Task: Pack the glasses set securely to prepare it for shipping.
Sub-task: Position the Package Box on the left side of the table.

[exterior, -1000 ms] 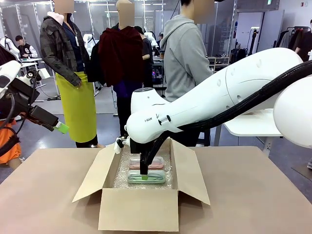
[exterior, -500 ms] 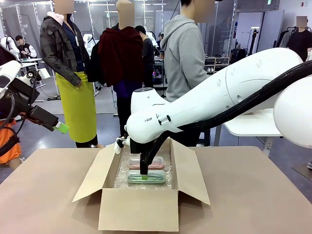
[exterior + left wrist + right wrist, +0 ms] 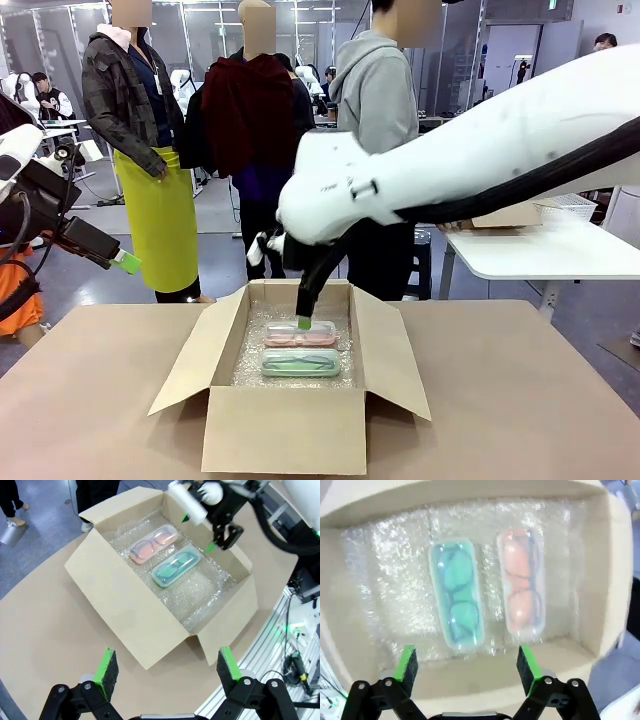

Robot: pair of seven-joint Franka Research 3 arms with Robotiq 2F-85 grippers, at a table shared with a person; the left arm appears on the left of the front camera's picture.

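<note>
The glasses set lies on bubble wrap inside an open cardboard box (image 3: 285, 430): a pale pink case (image 3: 300, 338) at the far side and a mint green case (image 3: 300, 363) nearer me, side by side and flat. Both show again in the left wrist view, pink case (image 3: 153, 543) and mint case (image 3: 176, 566), and in the right wrist view, mint case (image 3: 456, 592) and pink case (image 3: 521, 587). My right gripper (image 3: 303, 322) hangs open just above the cases, holding nothing; its fingers (image 3: 406, 662) frame the box floor. My left gripper (image 3: 167, 665) is open and empty, high off to the left of the box (image 3: 125, 600).
All the box flaps stand open and spread outward. A person in a grey hoodie (image 3: 380, 110) stands beyond the table's far edge, behind the box. A white side table (image 3: 540, 255) is at the back right. Bare brown tabletop (image 3: 520, 400) surrounds the box.
My right arm has lifted, drawing its gripper up off the mint green case, which stays lying in the box. The left arm has not moved.
</note>
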